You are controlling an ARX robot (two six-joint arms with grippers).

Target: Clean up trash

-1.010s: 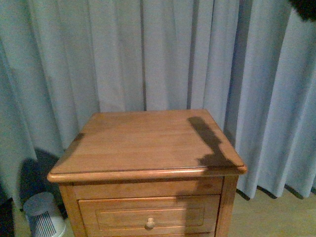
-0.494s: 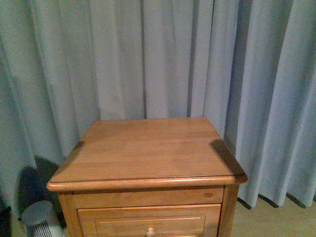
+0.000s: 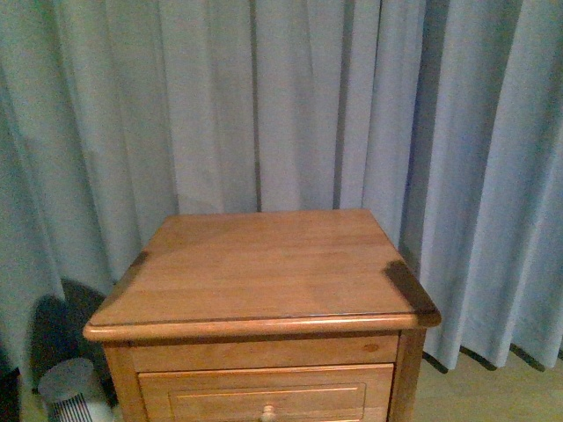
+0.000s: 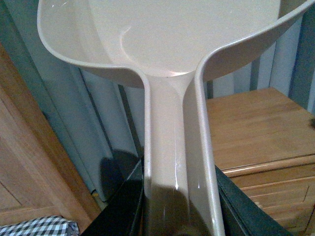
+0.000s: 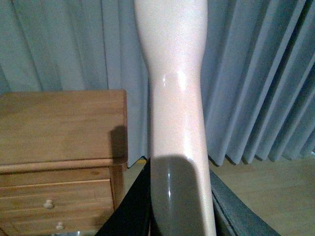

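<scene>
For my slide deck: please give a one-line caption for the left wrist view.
Left gripper holding the beige dustpan by its handle; wooden nightstand and grey-blue curtain behind.

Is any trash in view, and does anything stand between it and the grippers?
No trash shows in any view, so no blockage can be judged. The nightstand top carries none. The left gripper holds the dustpan; the right gripper holds a beige handle.

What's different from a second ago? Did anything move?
The nightstand sits lower in the front view, so the camera seems to have moved. The dark thing in the top right corner is gone. The shadow on the nightstand's right edge shrank. The curtain and the white vented appliance stayed put.
</scene>
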